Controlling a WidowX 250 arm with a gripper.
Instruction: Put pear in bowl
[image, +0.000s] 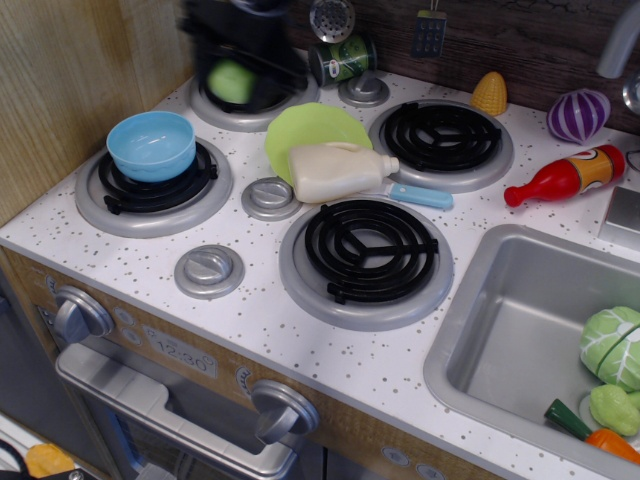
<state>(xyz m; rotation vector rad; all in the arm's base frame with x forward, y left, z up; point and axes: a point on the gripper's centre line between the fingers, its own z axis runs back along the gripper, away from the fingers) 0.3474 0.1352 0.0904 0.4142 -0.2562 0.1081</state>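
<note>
The white tabletop (250, 320) holds a toy stove. The dark, blurry tool (240, 60) hangs over the far left burner (250, 100), grasping the green pear (229, 81). The blue bowl (151, 146) sits on the near left burner, just beside.

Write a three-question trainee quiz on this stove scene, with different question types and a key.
1. True or false: the pear already lies in the bowl.
2. Multiple choice: what lies partly on the plate? A) cream bottle B) corn C) cabbage
3. Fill in: the bowl sits on the front-left ____.

Key:
1. False; the pear is held up in the blurred pincer over the back-left burner.
2. A; the cream bottle.
3. Burner.
</note>
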